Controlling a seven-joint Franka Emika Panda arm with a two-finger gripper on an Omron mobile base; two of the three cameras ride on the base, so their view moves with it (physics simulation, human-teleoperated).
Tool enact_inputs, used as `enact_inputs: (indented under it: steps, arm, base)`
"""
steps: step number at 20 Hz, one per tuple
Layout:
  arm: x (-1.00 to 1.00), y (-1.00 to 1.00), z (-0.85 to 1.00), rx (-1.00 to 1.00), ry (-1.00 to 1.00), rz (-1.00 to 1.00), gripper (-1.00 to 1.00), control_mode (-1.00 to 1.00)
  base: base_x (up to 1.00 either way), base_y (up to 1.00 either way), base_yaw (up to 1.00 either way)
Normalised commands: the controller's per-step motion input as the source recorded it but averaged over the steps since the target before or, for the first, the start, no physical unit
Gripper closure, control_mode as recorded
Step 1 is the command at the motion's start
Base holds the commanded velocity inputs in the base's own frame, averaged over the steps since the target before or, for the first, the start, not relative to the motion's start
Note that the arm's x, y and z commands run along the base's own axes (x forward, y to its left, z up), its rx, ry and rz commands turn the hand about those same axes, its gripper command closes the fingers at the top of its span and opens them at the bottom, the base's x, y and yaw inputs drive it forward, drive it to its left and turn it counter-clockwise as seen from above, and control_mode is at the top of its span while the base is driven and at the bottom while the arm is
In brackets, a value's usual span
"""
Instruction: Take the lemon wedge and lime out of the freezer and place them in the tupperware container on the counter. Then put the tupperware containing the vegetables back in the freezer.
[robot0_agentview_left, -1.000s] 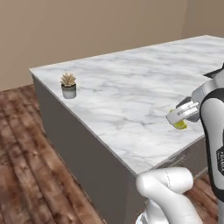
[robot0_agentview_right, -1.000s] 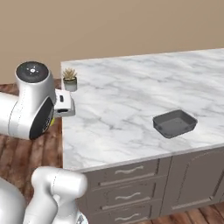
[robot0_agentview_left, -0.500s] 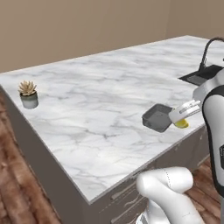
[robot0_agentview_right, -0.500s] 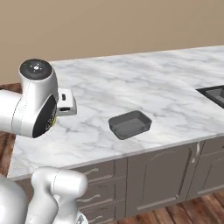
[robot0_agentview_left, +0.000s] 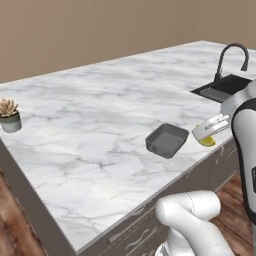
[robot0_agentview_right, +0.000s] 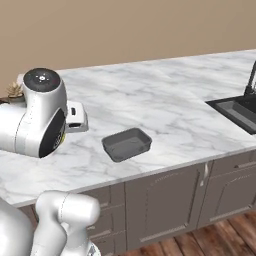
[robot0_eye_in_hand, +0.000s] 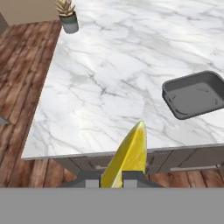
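Note:
My gripper (robot0_eye_in_hand: 113, 177) is shut on the lemon wedge (robot0_eye_in_hand: 129, 157), a bright yellow sliver that sticks out between the fingers. In the left base view the gripper (robot0_agentview_left: 210, 132) hangs over the counter's front edge with the lemon wedge (robot0_agentview_left: 207, 142) under it, just right of the tupperware container (robot0_agentview_left: 167, 140). That dark grey tub (robot0_agentview_right: 127, 144) stands empty on the marbled counter (robot0_agentview_right: 165, 105). From the hand, the tupperware container (robot0_eye_in_hand: 199, 95) lies up and to the right. The lime and the freezer are out of view.
A black sink (robot0_agentview_left: 225, 87) with a curved tap (robot0_agentview_left: 232, 55) is set into the counter's right end. A small potted succulent (robot0_agentview_left: 9, 115) stands at the far left corner. Grey drawers (robot0_agentview_right: 165, 210) run below the counter, over a wooden floor (robot0_eye_in_hand: 22, 87).
The whole scene has slid left in both base views: the base has driven along the counter, bringing the tub and sink closer. The gripper stays shut on the wedge.

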Motion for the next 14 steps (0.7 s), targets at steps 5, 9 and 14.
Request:
enact_inputs:
  steps: [5,9,14]
  arm:
    - [0.0,0.0,0.0,0.0,0.0,0.0,1.0,1.0]
    - [0.0,0.0,0.0,0.0,0.0,0.0,1.0,1.0]
    - [0.71,0.0,-0.38,0.0,0.23,0.0,1.0,-1.0]
  base:
    - [0.06,0.0,-0.03]
    - [0.09,0.0,0.0]
    - [0.1,0.0,0.0]
